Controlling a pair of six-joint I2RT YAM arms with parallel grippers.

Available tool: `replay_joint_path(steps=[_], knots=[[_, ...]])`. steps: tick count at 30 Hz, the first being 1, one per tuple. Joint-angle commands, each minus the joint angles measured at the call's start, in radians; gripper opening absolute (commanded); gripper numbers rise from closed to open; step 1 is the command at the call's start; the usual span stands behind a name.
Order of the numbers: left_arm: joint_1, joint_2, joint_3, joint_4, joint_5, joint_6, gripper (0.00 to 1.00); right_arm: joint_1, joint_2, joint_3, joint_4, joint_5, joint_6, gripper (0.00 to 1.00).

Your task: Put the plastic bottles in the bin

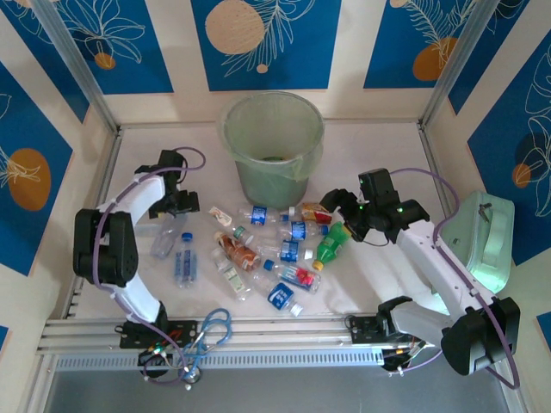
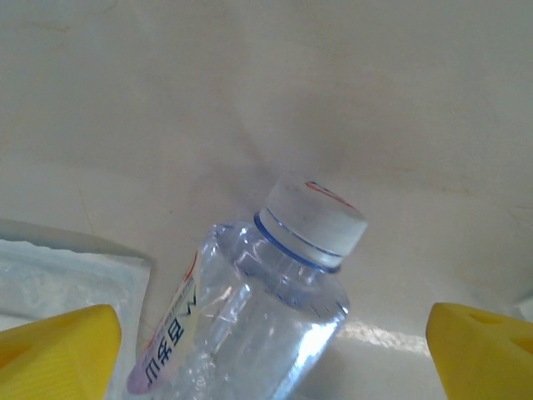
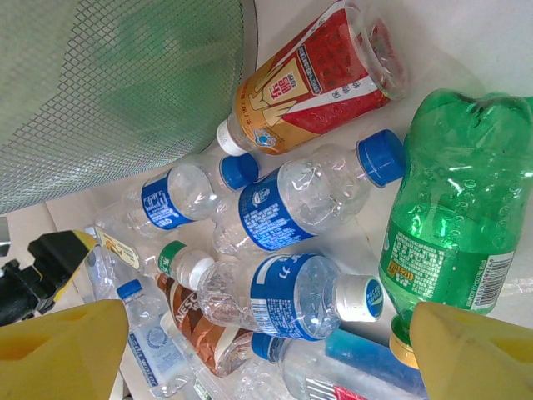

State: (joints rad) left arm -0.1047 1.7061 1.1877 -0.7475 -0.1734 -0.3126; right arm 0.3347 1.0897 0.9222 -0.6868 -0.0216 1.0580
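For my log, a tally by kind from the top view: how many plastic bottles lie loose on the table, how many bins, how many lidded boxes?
plastic bottles loose on the table: 12 (best count, since the pile is tight)
bin: 1
mint-green lidded box: 1
Total: 14

There is one round mesh bin with a translucent pale-green plastic liner [image 1: 258, 181] and one mint-green lidded box [image 1: 486, 245]. About twelve small plastic bottles [image 1: 284, 251] lie on the table [image 1: 379, 267], too crowded for an exact count; one is green.
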Motion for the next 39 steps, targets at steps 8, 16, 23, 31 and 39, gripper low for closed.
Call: replay_joint_path(steps=[8, 16, 23, 31, 39], knots=[[0.028, 0.065, 0.056, -0.03, 0.002, 0.072, 0.88, 0.004, -0.012, -0.001, -0.003, 0.015, 0.008, 0.87], [0.028, 0.091, 0.043, -0.026, 0.024, 0.08, 0.82, 0.006, -0.007, 0.01, -0.008, 0.015, 0.01, 0.86], [0.028, 0.112, 0.022, -0.019, 0.023, 0.08, 0.81, 0.006, -0.008, 0.007, -0.019, 0.02, 0.009, 0.86], [0.028, 0.136, 0.017, -0.013, -0.001, 0.088, 0.74, 0.007, -0.007, -0.002, -0.011, 0.02, 0.014, 0.86], [0.028, 0.131, 0.019, -0.012, -0.021, 0.091, 0.66, 0.009, -0.01, -0.009, -0.011, 0.022, 0.016, 0.85]])
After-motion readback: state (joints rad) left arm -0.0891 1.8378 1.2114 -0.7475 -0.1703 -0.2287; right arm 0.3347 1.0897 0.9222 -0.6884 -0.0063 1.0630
